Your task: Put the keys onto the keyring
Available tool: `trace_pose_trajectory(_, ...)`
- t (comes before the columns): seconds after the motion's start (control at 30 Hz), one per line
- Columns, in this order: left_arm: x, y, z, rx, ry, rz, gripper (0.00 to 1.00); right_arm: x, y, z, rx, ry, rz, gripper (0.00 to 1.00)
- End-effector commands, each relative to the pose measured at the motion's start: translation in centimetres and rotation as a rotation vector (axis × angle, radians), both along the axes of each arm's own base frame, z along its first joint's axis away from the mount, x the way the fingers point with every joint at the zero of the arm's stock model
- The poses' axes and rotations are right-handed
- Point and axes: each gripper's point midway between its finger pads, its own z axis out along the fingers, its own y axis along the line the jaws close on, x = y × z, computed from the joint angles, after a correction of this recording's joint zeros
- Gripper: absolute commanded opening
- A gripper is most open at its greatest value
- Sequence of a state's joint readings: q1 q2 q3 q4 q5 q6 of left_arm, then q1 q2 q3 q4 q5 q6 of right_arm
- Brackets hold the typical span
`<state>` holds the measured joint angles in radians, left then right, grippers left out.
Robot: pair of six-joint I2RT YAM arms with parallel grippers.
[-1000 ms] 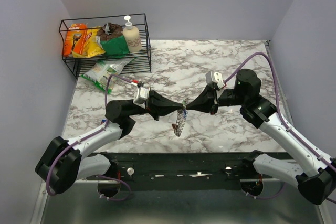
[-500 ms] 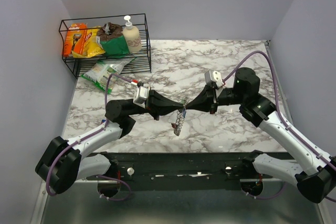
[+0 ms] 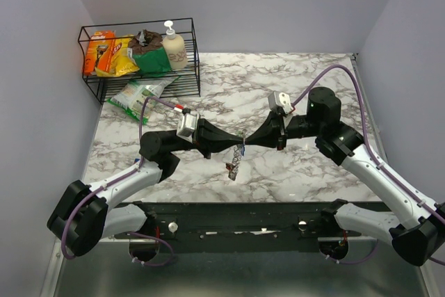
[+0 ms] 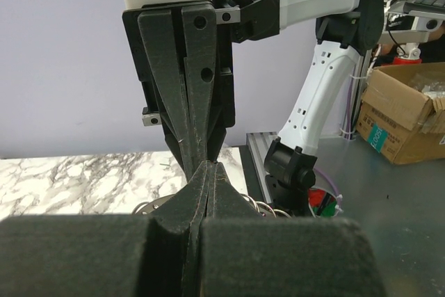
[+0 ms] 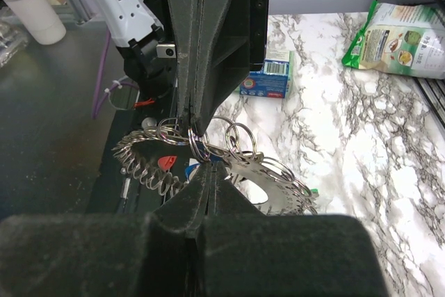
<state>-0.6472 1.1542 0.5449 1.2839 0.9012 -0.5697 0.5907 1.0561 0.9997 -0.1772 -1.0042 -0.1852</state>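
The keyring point(image 3: 236, 161) hangs off the table under the spot where the two arms meet. In the right wrist view it is a silvery toothed disc point(image 5: 278, 189) rimmed with small split rings. Keys dangle from it: a red head point(image 5: 165, 163) and a blue head point(image 5: 189, 170) show. My left gripper point(image 3: 238, 145) is shut on one split ring at the rim, its fingers point(image 5: 208, 46) coming in from the left. My right gripper point(image 5: 206, 170) is shut tip to tip against it at the same rim. What lies between its pads is hidden.
A black wire basket point(image 3: 139, 28) with snack packs and a pump bottle stands at the back left. A green snack bag point(image 3: 139, 95) lies in front of it. A small blue box point(image 5: 268, 78) sits on the marble below the arms.
The right arm has pushed a little left towards the left gripper. The hanging keyring has swung slightly left with it. The left arm has held still.
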Motion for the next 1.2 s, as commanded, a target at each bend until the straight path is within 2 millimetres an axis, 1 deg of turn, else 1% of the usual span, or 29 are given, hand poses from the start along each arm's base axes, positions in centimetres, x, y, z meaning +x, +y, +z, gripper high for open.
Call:
trace_pose_trajectory(0.0,-1.74,1.15,4.35,-0.136,-0.194,-0.004,0.0,0.6,0.03,-0.55,-0.032,0.001,-0.036,0.06)
trace_pose_trajectory(0.03,-1.7,1.15,4.3,-0.133,-0.193,-0.001,0.0,0.67,0.01,-0.53,-0.032,0.0,-0.042,0.08)
trace_pose_trajectory(0.4,-1.49,1.09,4.07,-0.128,-0.192,0.01,0.0,0.58,0.11,-0.04,-0.009,-0.014,-0.045,0.07)
trace_pose_trajectory(0.5,-1.56,1.13,4.28,-0.135,-0.192,0.006,0.0,0.49,0.24,0.1,-0.001,-0.013,-0.044,0.06)
trace_pose_trajectory(0.7,-1.57,1.1,4.42,-0.137,-0.191,0.002,0.0,0.38,0.36,-0.35,-0.008,-0.002,-0.038,0.06)
trace_pose_trajectory(0.83,-1.6,1.14,4.46,-0.139,-0.192,0.003,0.0,0.33,0.44,-0.53,-0.011,-0.003,-0.036,0.09)
trace_pose_trajectory(0.9,-1.65,1.14,4.44,-0.139,-0.189,0.002,0.0,0.27,0.42,-0.51,-0.012,-0.003,-0.037,0.12)
trace_pose_trajectory(0.93,-1.68,1.16,4.43,-0.139,-0.189,0.003,0.0,0.24,0.4,-0.53,-0.012,-0.003,-0.037,0.15)
trace_pose_trajectory(1.03,-1.6,1.15,4.2,-0.129,-0.19,0.01,0.0,0.28,0.27,-0.52,-0.012,-0.01,-0.05,0.18)
trace_pose_trajectory(1.17,-1.65,1.26,4.3,-0.129,-0.194,0.017,0.0,0.25,0.06,-0.38,-0.009,-0.023,-0.065,0.19)
